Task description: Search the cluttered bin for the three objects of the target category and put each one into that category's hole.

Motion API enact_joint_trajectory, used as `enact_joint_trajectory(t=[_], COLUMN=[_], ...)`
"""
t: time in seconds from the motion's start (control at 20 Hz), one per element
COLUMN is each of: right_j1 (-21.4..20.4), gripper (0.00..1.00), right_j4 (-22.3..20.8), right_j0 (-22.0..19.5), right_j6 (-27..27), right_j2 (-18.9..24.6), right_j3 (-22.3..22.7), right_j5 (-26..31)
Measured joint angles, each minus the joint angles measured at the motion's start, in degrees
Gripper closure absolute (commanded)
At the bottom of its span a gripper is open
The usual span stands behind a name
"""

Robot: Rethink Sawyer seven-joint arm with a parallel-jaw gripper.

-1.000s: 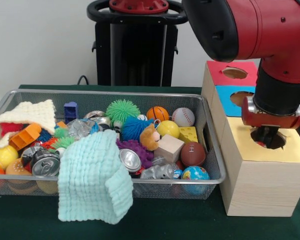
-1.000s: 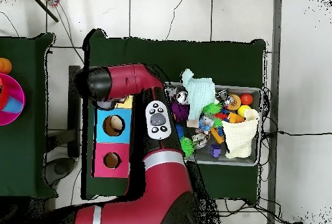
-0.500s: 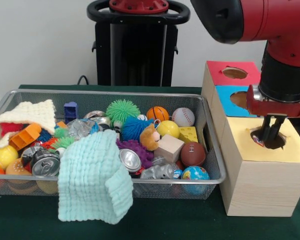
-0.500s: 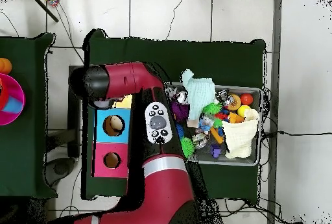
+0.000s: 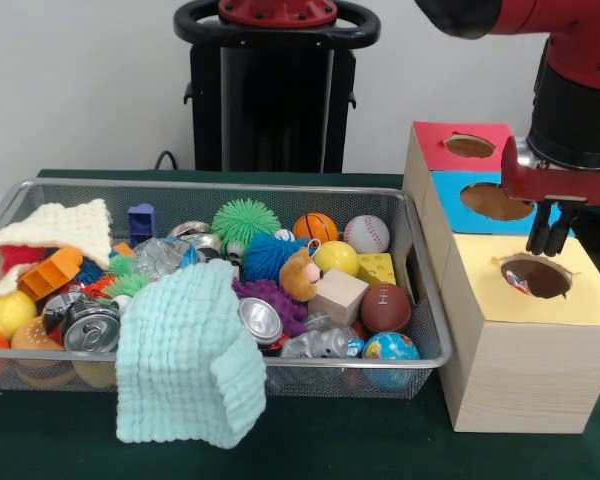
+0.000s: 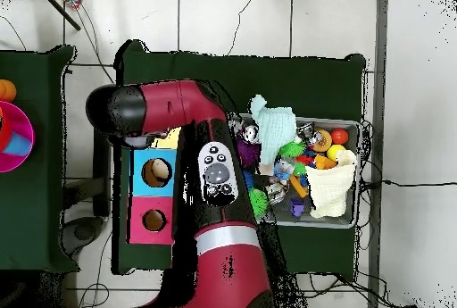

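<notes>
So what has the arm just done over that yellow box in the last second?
The gripper has risen out of the yellow box's hole and now hangs above it, empty, fingers close together. The bin and its clutter have not moved.

Bright, even indoor light; soft shadows; front view sharp.

A pink bowl [image 6: 14,137] sits on a side table [image 6: 36,233].
</notes>
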Motion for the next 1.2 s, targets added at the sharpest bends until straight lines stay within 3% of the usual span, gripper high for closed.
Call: enact_joint_trajectory(t=[0.75, 1.2], right_j1=[-4.71, -7.99], gripper=[1.00, 1.00], right_j4=[-2.40, -5.37], right_j0=[-0.32, -3.57], right_j6=[0.00, 0.00], right_j2=[0.00, -0.02], right_j3=[0.01, -0.07], right_j5=[0.89, -0.75])
